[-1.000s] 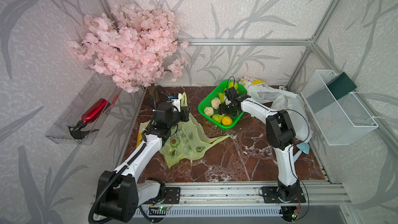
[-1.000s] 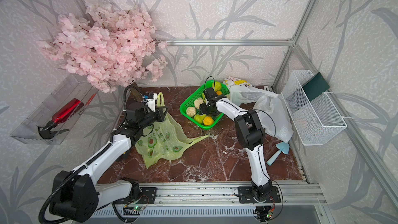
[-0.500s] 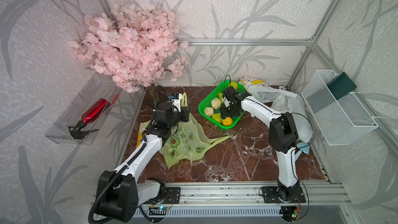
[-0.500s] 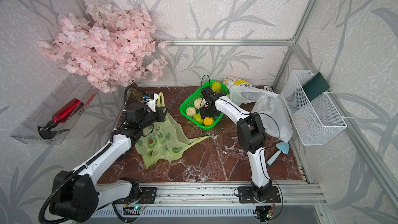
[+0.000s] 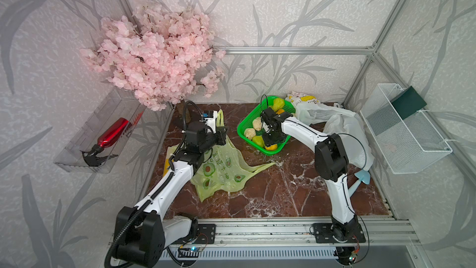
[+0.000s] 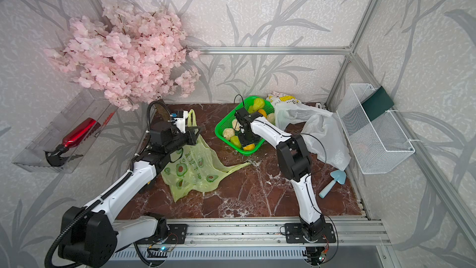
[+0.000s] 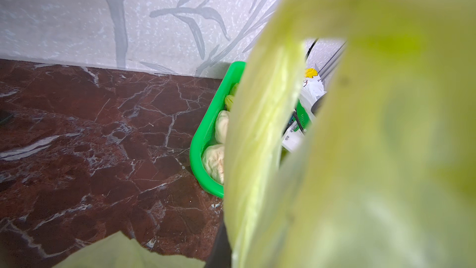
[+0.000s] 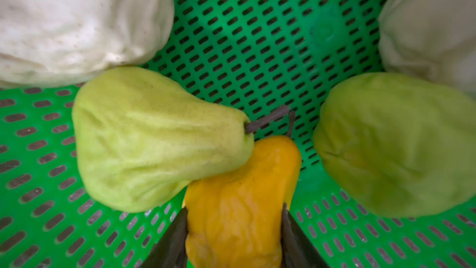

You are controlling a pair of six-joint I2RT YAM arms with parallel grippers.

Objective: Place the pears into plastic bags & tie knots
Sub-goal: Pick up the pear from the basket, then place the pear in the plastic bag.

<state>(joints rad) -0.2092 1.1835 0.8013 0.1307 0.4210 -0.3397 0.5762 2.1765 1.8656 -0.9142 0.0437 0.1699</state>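
The right end effector (image 8: 234, 208) is clamped on an orange-yellow pear (image 8: 239, 176) in the green perforated basket (image 8: 257, 34), its fingers (image 8: 172, 243) on either flank. A green pear (image 8: 154, 140) leans on it just ahead of them. A 2nd green pear (image 8: 394, 145) and 3 cream pears (image 8: 77, 21) lie farther out. Well aside, the left end effector (image 5: 223, 132) is closed on the yellow-green bag (image 5: 226, 174) at its top, the rest draped on the counter (image 5: 270, 202).

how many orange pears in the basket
2. One orange pear sits in the right gripper at the green basket's near end; another lies toward its far end. The arm may hide more.
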